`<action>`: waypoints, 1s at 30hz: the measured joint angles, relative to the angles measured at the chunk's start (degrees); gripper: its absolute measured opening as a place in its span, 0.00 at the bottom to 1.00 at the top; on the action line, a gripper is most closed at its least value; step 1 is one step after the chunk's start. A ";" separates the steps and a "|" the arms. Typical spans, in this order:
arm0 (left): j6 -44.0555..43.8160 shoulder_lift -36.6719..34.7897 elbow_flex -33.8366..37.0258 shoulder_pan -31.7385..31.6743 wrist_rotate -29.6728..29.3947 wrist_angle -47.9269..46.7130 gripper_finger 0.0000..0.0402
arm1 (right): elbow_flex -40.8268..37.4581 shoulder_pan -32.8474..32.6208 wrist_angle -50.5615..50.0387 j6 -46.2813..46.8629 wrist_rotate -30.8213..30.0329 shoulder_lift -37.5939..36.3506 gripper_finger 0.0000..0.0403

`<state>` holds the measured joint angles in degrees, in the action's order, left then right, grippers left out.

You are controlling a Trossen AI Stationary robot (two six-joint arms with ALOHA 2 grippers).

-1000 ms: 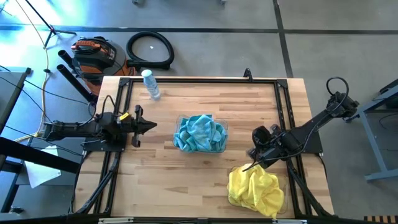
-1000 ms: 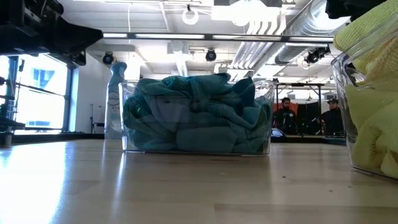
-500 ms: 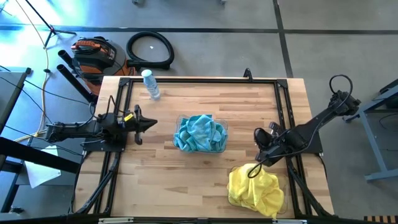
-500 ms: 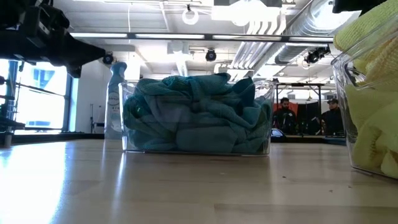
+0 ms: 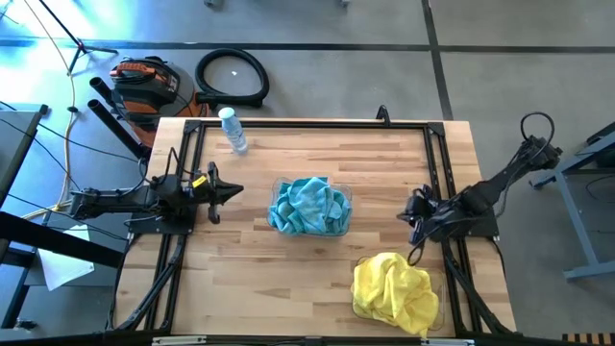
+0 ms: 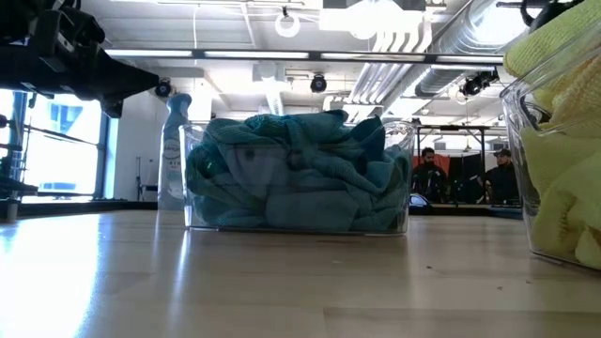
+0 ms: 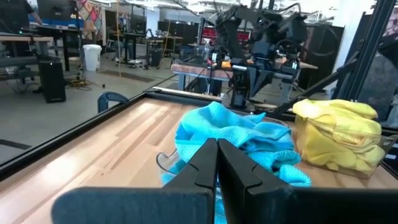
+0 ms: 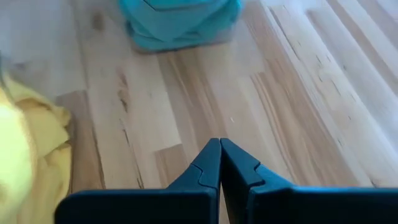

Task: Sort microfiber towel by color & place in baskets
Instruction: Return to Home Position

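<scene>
**A:** Ahead of the left jaws, mid-worktop (image 5: 240,279): teal towels (image 5: 309,205) heaped in the first basket (image 6: 399,131). Yellow towels (image 5: 394,293) fill the second basket (image 6: 515,141), near the right jaws, off to one side of them.

**B:** Any cloth loose?

**A:** None you can see in any view. Sorting looks done, imo.

**B:** Jaws?

**A:** Both pairs pressed together, nothing pinched. Left arm (image 5: 115,200) sits at its worktop edge, jaws well apart from the teal heap. Right arm (image 5: 485,197) is folded at its edge, jaws not touching the yellow heap.

**B:** What's left?

**A:** Prob. only parking both arms. You've nothing more to pick. Spray bottle (image 5: 232,130) isn't part of the job, so leave it.
</scene>
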<state>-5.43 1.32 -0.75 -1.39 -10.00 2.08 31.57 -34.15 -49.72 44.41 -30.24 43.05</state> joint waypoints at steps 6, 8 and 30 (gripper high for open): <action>0.04 0.00 0.00 0.00 0.00 -0.02 0.00 | -5.98 1.95 9.40 -11.84 2.97 -14.42 0.00; 0.04 0.00 0.00 0.00 0.00 -0.02 0.00 | -8.32 3.71 15.98 -17.47 5.14 -18.32 0.00; 0.04 0.00 0.02 0.00 -0.02 -0.02 0.00 | -28.03 20.06 52.01 -34.42 17.35 -34.38 0.00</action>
<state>-5.39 1.32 -0.73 -1.39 -10.02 2.07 3.54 -14.09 2.29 9.98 -12.88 8.67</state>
